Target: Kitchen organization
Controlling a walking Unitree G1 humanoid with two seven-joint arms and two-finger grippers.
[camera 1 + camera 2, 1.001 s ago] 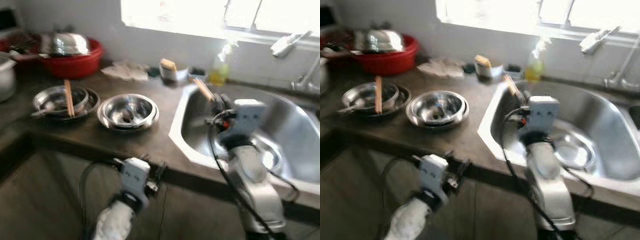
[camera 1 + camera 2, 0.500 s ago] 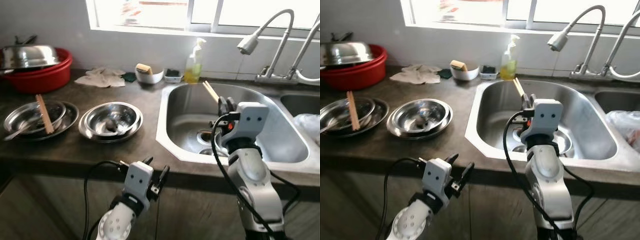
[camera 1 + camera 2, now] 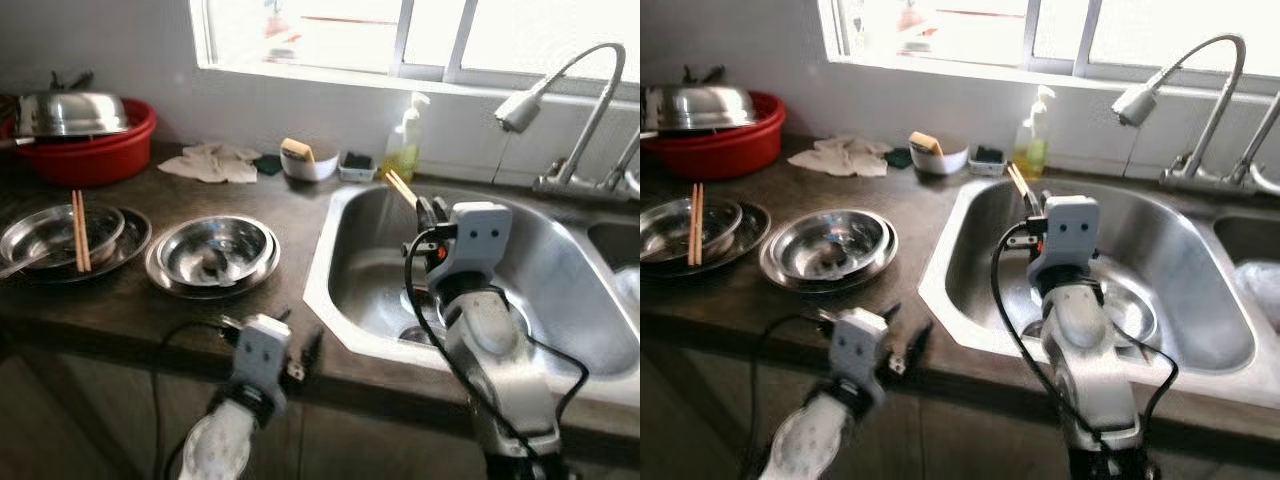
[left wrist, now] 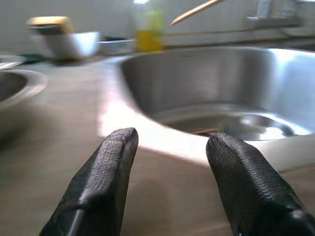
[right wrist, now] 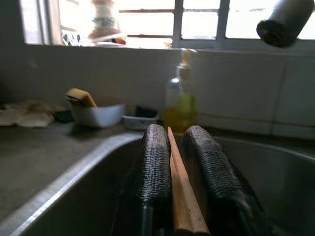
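While the head camera is swinging slightly left, a pair of wooden chopsticks point(image 5: 183, 196) is being kept clenched in the right claw point(image 3: 430, 213) above the sink point(image 3: 350, 215), tips pointing to eleven o'clock toward the soap bottle point(image 3: 404, 150). Nothing is being released yet. The left claw point(image 4: 170, 167) is being held apart, empty, at the counter point(image 3: 130, 305) edge, as before.

I can read no words, brands or numbers anywhere before me; the soap bottle point(image 5: 179, 101) at my twelve o'clock shows a label too blurred to make out.
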